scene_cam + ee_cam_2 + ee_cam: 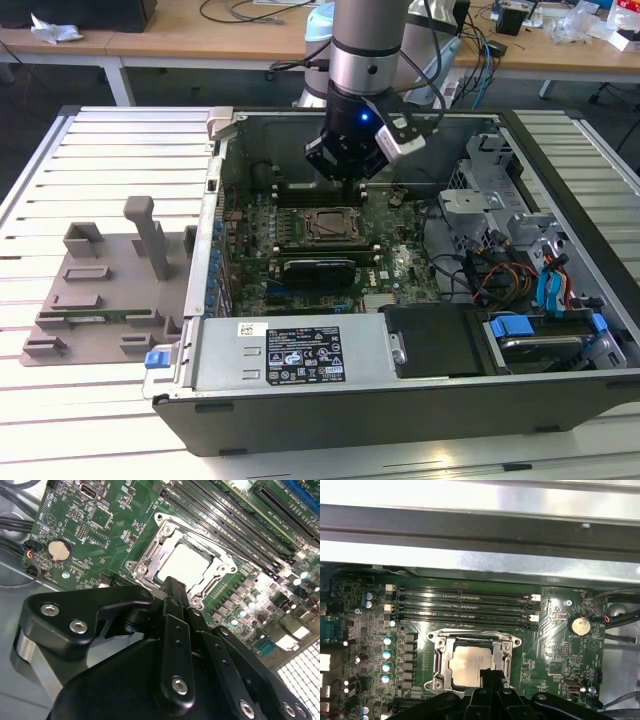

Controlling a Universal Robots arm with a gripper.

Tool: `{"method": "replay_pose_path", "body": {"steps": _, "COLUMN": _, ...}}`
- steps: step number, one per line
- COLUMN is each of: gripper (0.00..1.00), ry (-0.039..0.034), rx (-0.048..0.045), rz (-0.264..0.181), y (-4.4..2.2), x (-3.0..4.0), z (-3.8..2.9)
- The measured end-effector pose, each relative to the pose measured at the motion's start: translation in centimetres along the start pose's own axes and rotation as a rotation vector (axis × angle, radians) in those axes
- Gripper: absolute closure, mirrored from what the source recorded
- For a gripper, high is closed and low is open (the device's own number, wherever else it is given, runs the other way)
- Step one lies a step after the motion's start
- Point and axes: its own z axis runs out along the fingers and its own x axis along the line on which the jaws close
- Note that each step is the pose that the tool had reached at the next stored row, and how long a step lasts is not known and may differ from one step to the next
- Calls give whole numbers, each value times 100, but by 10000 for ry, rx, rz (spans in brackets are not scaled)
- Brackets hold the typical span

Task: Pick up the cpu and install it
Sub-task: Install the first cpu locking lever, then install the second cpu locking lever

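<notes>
Your table (120, 140) is a white slatted surface. Directly on it sit two things: the open computer case (400, 400), which takes up most of the middle and reaches toward the exterior view's right edge, and a grey plastic fixture tray (100, 290), apparently touching the case's side.

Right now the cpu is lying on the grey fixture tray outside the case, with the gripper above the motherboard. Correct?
Not quite. The cpu sits in the motherboard's socket inside the case, as both wrist views show, not on the tray. The gripper is above the motherboard.
</notes>
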Motion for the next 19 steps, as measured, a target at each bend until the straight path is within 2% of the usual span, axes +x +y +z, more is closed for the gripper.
{"method": "replay_pose_path", "body": {"steps": 2, "gripper": 89, "ry": 0, "rx": 2, "rz": 0, "y": 0, "x": 0, "z": -24}}
{"method": "replay_pose_path", "body": {"steps": 14, "gripper": 89, "ry": 0, "rx": 1, "rz": 0, "y": -1, "x": 0, "z": -32}}
{"method": "replay_pose_path", "body": {"steps": 19, "gripper": 89, "ry": 1, "rx": 15, "rz": -2, "y": -29, "x": 2, "z": -32}}
